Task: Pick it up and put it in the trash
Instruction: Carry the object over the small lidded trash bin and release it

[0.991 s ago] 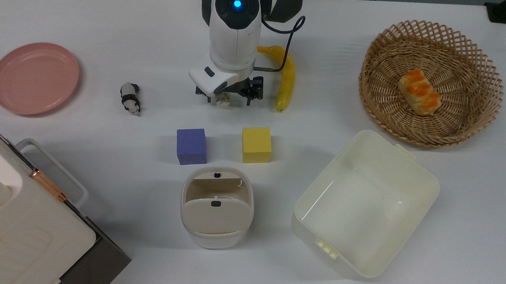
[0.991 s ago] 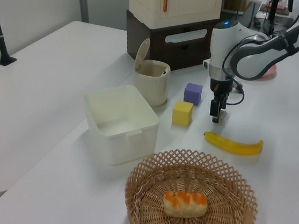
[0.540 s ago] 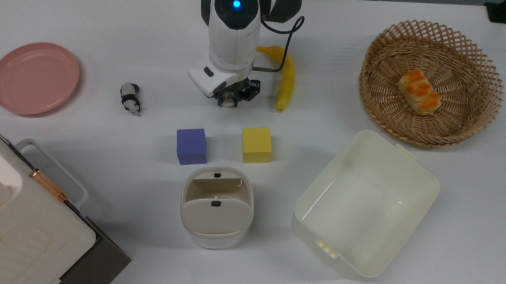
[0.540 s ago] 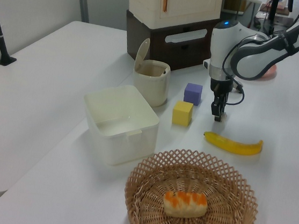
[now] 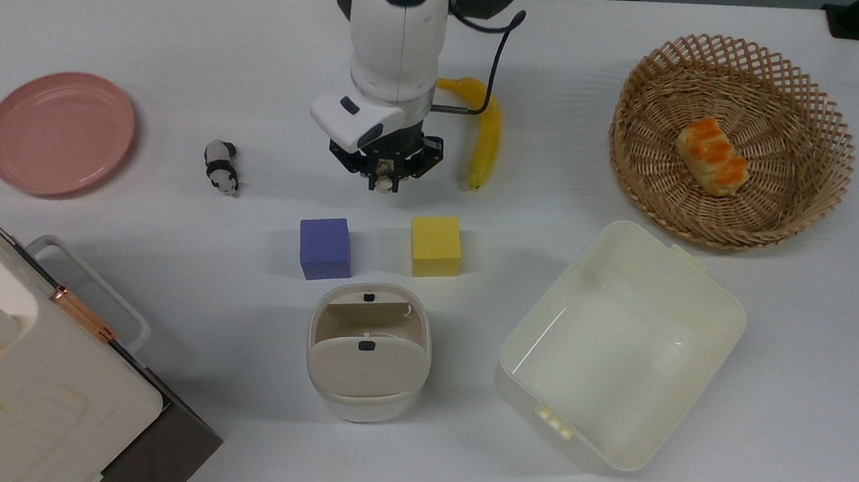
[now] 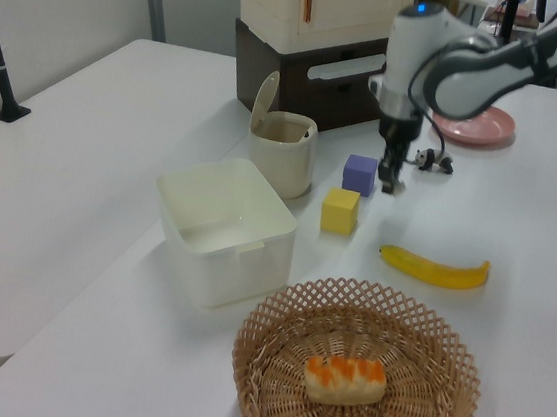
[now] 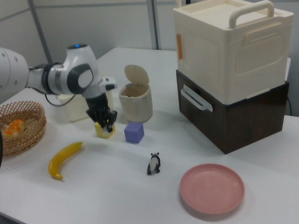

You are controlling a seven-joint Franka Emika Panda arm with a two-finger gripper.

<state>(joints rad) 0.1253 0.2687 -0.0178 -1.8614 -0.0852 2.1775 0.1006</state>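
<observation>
My pincer [image 5: 383, 181] sits just above the middle of the top view, pointing down, clenched on the paper wad [image 5: 383, 185], which shows as a small pale lump between the dark fingertips. In the left view the pincer [image 6: 389, 184] hangs clear of the desk [image 5: 186, 42], so I judge the wad is lifted off the surface.

The relation that matters now: the trash bin [image 5: 368, 361] lies straight below the pincer in the top view, toward the bottom of the frame, well apart. Its flap lid is tipped up, leaving the mouth [image 5: 363, 319] open on the side facing the pincer. There is only one arm, so the carry is a straight run down the frame.

Between pincer and bin stand two cubes, the purple cube [image 5: 325, 248] to the top view's left and the yellow cube [image 5: 435, 246] to the top view's right, with a gap between them roughly in line with the path. I judge the wad should travel above them.

The desk is plain white and flat. A banana [image 5: 486, 139] lies just right of the pincer, a panda figurine [image 5: 221, 167] to its left, a pink plate [image 5: 59, 132] at far left, a wicker basket [image 5: 779, 212] upper right, and a cream tub [image 5: 720, 307] right of the bin. A stacked box [image 7: 233, 70] fills the lower left corner.
</observation>
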